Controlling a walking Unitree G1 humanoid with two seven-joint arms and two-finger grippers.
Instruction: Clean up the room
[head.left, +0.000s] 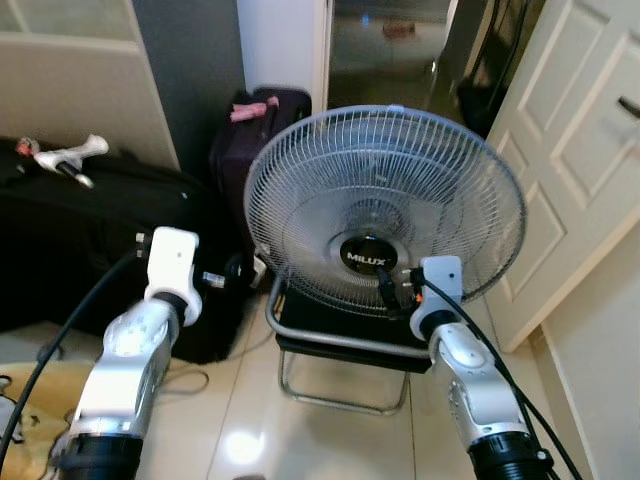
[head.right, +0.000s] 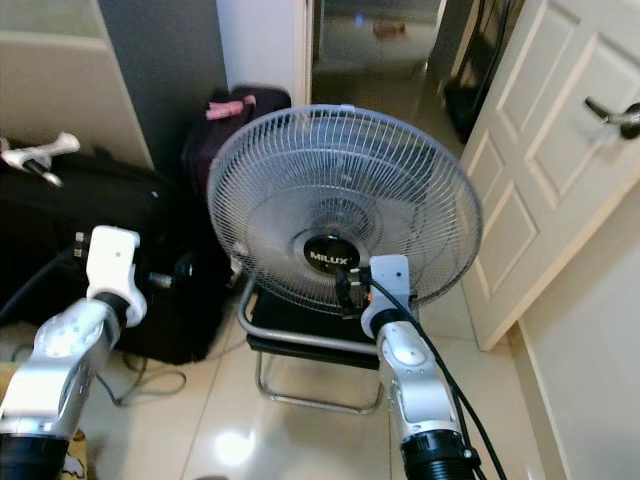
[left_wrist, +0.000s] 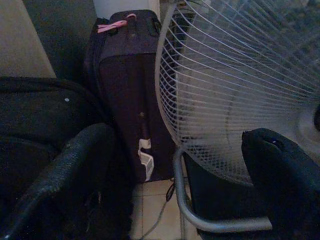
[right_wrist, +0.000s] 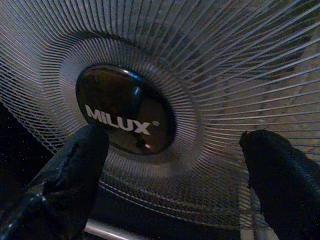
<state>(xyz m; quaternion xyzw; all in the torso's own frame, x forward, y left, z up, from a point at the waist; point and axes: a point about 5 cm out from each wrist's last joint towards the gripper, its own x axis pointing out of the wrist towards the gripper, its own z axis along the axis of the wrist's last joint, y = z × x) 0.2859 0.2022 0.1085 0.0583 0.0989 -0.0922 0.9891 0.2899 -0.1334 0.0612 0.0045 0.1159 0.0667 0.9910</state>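
A grey floor fan (head.left: 385, 200) with a black MILUX badge (right_wrist: 125, 112) stands on a bent metal tube frame (head.left: 330, 340) on the tiled floor right in front of me. My right gripper (head.left: 392, 288) is open, close up to the grille just below the badge, with nothing between its fingers (right_wrist: 75, 165). My left gripper (head.left: 228, 274) is open too. It is held out between the fan's left rim (left_wrist: 167, 100) and a big black suitcase (head.left: 90, 230), holding nothing.
An upright purple suitcase (head.left: 250, 140) with a pink tag (head.left: 247, 108) stands behind the fan's left side. A white object (head.left: 70, 155) lies on the black suitcase. A white door (head.left: 580, 150) stands ajar at right. A cable (head.left: 190, 378) and yellowish cloth (head.left: 30, 400) lie on the floor.
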